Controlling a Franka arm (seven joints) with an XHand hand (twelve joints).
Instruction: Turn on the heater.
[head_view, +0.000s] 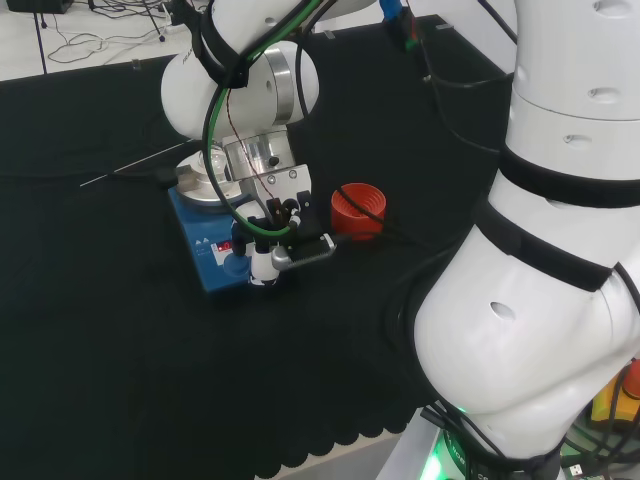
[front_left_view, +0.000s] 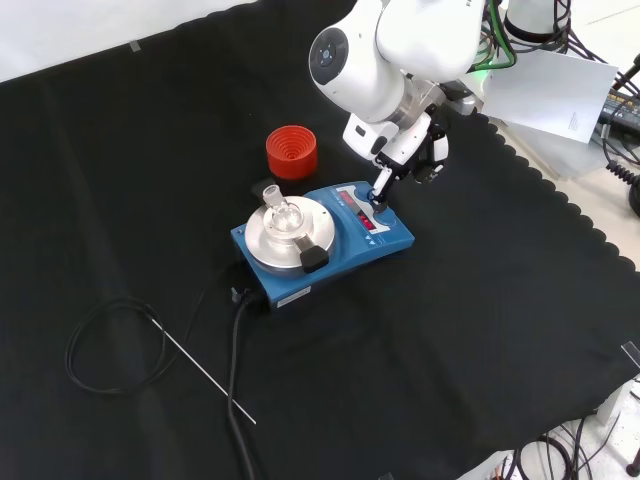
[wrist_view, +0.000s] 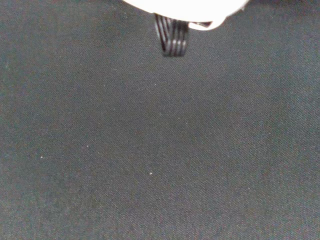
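Front view: robot hand (front_left_view: 405, 150) fingertip on heater (front_left_view: 325, 240) control panel

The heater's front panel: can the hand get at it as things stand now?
Probably yes. The hand already has a finger down on the heater panel's edge, and nothing stands between them; the red stand sits aside.

In the front view the heater (front_left_view: 325, 240) sits near the middle of the desk (front_left_view: 480, 340). A small glass flask (front_left_view: 280, 213) stands on its round plate, toward the heater's left end. The ribbed ring stand (front_left_view: 291, 151) lies just behind the heater, apart from it. The hand (front_left_view: 400, 160) hangs over the heater's right end, one of its fingers (front_left_view: 380, 185) reaching down to the control panel there. A cable (front_left_view: 236, 370) runs from the heater's front left corner toward the desk's front edge, and a thin rod (front_left_view: 200, 368) lies to the cable's left.
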